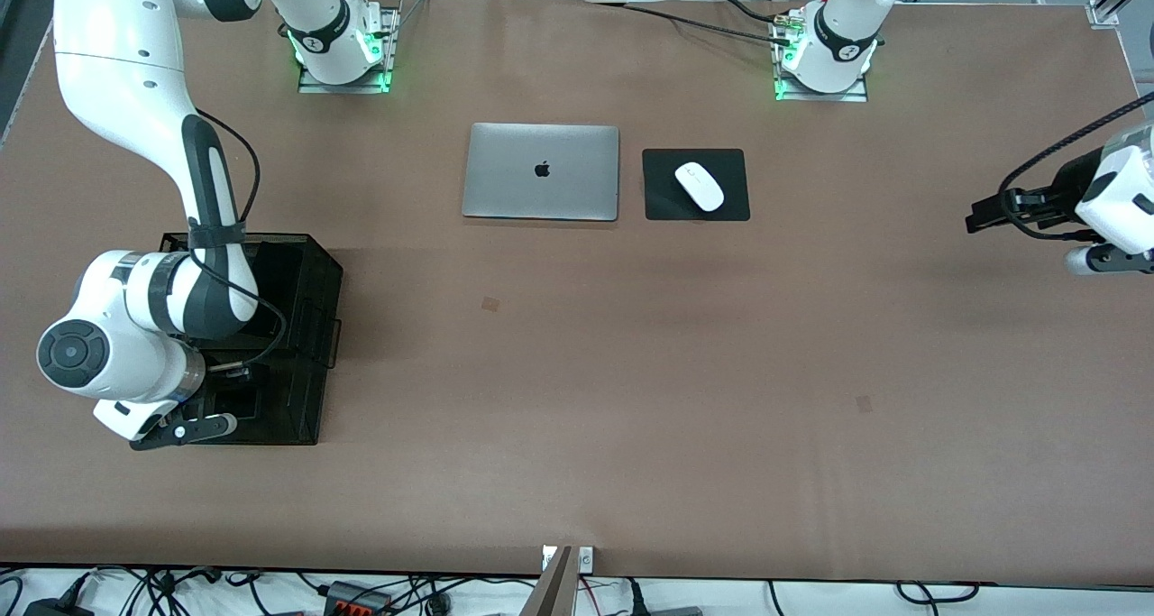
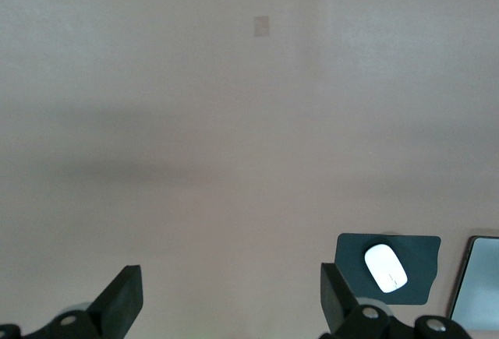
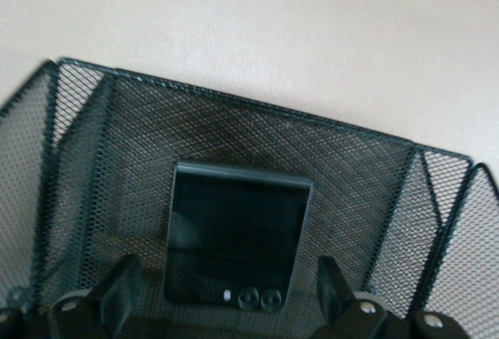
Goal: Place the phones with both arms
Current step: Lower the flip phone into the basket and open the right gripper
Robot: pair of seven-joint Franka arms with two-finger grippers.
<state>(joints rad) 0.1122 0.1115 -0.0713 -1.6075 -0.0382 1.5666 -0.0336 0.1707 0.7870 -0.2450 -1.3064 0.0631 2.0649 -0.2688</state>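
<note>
A small squarish black phone (image 3: 238,230) with two camera circles lies flat on the floor of a black mesh basket (image 3: 257,109). My right gripper (image 3: 226,284) is open just over it, one finger on each side of the phone, not touching it. In the front view the right gripper (image 1: 225,390) reaches down into the basket (image 1: 311,273) at the right arm's end of the table. My left gripper (image 1: 984,216) is open and empty, up over bare table at the left arm's end, where that arm waits; its own view (image 2: 231,296) shows only tabletop between the fingers. The lavender phone and the long black slab are not in view.
A closed silver laptop (image 1: 541,171) lies mid-table near the robots' bases. Beside it, a white mouse (image 1: 700,186) sits on a black pad (image 1: 663,203). The mouse (image 2: 386,267) also shows in the left wrist view. The basket's mesh walls stand close around the right gripper.
</note>
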